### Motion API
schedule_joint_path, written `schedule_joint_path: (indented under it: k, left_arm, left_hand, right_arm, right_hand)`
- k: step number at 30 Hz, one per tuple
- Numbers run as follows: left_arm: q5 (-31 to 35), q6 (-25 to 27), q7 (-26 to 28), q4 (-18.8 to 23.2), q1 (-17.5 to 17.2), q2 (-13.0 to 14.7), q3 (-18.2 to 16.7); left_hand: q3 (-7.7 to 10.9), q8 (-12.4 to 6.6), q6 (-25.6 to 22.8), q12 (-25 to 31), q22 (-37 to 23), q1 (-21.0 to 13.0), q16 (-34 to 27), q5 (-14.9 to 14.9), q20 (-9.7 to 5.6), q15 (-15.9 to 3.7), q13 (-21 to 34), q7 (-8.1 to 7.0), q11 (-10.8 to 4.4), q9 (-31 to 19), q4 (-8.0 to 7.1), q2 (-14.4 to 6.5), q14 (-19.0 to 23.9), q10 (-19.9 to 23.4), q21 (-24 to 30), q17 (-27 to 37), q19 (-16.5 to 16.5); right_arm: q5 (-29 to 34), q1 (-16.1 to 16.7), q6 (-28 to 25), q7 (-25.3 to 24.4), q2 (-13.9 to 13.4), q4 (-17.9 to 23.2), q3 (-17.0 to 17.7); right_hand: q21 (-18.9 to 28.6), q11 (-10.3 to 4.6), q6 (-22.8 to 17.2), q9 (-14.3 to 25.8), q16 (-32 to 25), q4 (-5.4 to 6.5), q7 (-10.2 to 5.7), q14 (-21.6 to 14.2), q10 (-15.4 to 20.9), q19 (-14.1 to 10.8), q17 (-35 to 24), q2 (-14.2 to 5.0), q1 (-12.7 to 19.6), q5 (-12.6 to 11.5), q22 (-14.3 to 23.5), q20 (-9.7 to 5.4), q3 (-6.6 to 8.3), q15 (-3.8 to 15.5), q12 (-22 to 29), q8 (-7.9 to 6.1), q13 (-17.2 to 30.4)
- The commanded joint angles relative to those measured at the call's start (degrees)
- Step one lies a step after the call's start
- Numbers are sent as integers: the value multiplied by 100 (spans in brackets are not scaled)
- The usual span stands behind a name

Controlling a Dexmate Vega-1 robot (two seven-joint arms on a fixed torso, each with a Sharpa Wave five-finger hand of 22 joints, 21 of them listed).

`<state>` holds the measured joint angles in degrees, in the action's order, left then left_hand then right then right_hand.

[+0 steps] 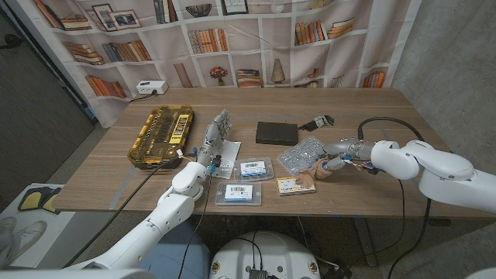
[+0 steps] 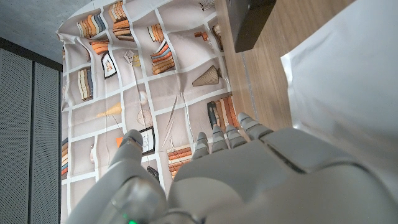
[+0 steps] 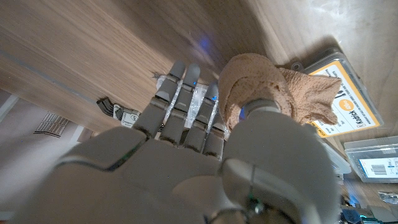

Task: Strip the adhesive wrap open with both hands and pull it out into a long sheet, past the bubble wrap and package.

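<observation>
1. Tan crinkled roll of adhesive wrap (image 3: pixel 261 93): between the right hand's fingers and thumb, not yet gripped, just beside the silvery bubble wrap sheet (image 1: pixel 301 153); its lower part is hidden by the thumb
2. Orange-labelled flat package (image 3: pixel 339 99): partly covered by the wrap
3. Left hand (image 1: pixel 214 138): grasping nothing, fingers straight, over a white sheet (image 2: pixel 348 81)

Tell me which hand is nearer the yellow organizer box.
Left. The left hand stands just beside the organizer box; the right hand is at the tan wrap across the table.
</observation>
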<state>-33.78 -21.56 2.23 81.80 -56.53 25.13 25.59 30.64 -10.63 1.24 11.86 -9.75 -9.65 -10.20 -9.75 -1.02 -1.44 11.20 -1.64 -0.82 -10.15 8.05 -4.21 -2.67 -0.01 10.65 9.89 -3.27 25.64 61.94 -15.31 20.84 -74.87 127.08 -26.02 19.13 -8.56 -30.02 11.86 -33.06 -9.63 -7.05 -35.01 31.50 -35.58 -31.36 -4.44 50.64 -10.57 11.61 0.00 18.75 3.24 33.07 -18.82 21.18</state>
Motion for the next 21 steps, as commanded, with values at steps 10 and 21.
schedule_joint_path:
  k: [10,21]
  left_arm:
    - [-12,2,-2,-48,17,-31,8]
    - [-26,-11,-23,-101,25,-48,12]
  left_hand:
    - [-32,6,-28,41,-25,-23,-22,-28,8,-8,18,-25,9,3,-4,-39,-39,0,43,19,11]
    - [-35,7,-30,39,-25,-19,-22,-27,14,-4,18,-21,6,3,-6,-38,-41,-6,43,19,10]
  right_arm:
    - [-7,8,69,-39,114,-67,-46]
    - [1,110,46,-239,115,-68,-15]
  right_hand:
    - [152,-97,-659,-9,-165,-1,11,-693,916,-96,-297,-185,442,-98,27,-44,272,1010,135,-207,-215]
    - [282,-159,-1452,23,-305,0,-160,-1070,1732,-121,-704,-247,709,-162,55,-128,348,1019,527,-450,-20]
